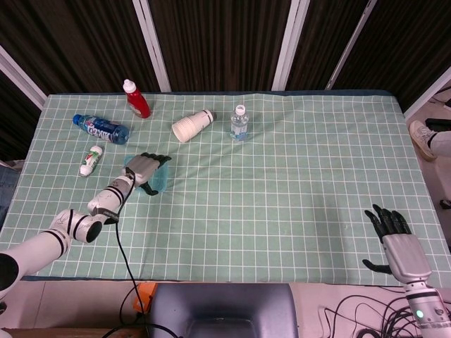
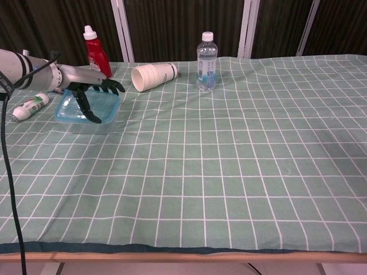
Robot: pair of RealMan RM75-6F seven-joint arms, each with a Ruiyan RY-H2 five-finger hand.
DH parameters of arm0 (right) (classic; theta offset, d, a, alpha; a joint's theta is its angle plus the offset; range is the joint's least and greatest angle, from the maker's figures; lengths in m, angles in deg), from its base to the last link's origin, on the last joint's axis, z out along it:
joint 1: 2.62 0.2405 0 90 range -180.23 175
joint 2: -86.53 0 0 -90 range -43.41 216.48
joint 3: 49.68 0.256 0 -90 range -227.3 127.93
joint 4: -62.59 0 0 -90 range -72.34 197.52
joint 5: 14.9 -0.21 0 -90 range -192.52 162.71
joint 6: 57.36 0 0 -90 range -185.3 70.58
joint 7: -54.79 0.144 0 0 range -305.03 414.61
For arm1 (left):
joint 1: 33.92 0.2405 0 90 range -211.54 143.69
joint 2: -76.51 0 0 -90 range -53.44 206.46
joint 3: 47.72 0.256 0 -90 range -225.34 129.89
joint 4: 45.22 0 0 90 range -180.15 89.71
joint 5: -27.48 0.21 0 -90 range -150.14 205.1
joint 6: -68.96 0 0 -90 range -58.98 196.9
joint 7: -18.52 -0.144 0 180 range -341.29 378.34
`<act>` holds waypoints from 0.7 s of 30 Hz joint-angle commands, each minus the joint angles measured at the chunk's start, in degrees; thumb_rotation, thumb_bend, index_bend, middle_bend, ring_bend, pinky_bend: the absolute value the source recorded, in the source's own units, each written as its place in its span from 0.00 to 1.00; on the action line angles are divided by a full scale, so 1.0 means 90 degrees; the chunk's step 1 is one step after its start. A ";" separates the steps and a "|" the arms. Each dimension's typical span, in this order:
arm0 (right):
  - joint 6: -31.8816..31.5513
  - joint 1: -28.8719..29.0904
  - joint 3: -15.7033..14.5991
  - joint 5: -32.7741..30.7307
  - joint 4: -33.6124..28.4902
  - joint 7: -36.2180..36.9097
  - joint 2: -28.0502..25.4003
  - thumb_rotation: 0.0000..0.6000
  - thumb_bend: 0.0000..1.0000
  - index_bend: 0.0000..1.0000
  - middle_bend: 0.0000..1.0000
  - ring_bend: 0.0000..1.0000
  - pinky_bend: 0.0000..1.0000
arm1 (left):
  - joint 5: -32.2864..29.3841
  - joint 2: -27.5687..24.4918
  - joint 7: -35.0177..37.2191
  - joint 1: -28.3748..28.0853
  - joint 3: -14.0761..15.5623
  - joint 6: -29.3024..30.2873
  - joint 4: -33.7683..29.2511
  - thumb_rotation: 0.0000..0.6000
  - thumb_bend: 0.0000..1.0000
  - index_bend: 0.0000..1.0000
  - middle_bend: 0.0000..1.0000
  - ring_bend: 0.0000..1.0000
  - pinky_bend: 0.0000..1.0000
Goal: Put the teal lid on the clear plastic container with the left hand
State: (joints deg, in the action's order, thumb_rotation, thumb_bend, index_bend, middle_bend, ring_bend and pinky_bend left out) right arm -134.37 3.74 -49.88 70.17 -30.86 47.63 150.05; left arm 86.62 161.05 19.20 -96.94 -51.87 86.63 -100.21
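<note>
While the left hand point(image 2: 86, 91) lies spread over it, teal lid point(image 2: 106, 103) atop clear plastic container point(image 2: 94, 124), grip unclear

The head view looks steeply down from high above the near edge of the table point(image 1: 282, 232), taking in the whole checked cloth to the dark curtains behind. The chest view sits low at that same edge, looking across the table point(image 2: 229, 189) towards the curtains, closer in. Both share the water bottle point(image 1: 239, 122) point(image 2: 207, 61) at the far side.
</note>
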 commanded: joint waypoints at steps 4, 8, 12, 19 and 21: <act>0.0018 0.0007 0.0003 -0.0019 -0.0003 -0.0019 0.0009 1.00 0.06 0.00 0.00 0.00 0.00 | 0.0089 0.0034 0.0234 0.0080 -0.0064 -0.0167 0.0060 1.00 0.27 0.02 0.62 0.67 0.58; 0.0032 0.0012 0.0003 -0.0030 -0.0003 -0.0038 0.0017 1.00 0.06 0.00 0.00 0.00 0.00 | 0.0224 0.0056 0.0347 0.0119 -0.0097 -0.0235 0.0146 1.00 0.27 0.02 0.60 0.63 0.54; 0.0037 0.0014 0.0005 -0.0038 -0.0008 -0.0042 0.0018 1.00 0.06 0.00 0.00 0.00 0.00 | 0.0333 0.0054 0.0441 0.0153 -0.0150 -0.0226 0.0160 1.00 0.27 0.02 0.55 0.53 0.46; 0.0011 0.0004 -0.0002 -0.0014 -0.0009 -0.0032 0.0014 1.00 0.06 0.00 0.00 0.00 0.00 | 0.0504 -0.0025 0.0632 0.0236 -0.0256 -0.0168 0.0030 1.00 0.27 0.00 0.28 0.16 0.19; 0.0009 0.0003 -0.0006 -0.0007 -0.0013 -0.0032 0.0011 1.00 0.06 0.00 0.00 0.00 0.00 | 0.0539 -0.0049 0.0677 0.0246 -0.0277 -0.0179 0.0002 1.00 0.27 0.00 0.18 0.05 0.11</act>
State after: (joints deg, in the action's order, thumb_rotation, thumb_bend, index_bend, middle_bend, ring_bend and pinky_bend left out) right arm -134.29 3.77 -49.94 70.10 -30.98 47.34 150.15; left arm 91.36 160.70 25.18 -94.79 -54.27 85.07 -100.09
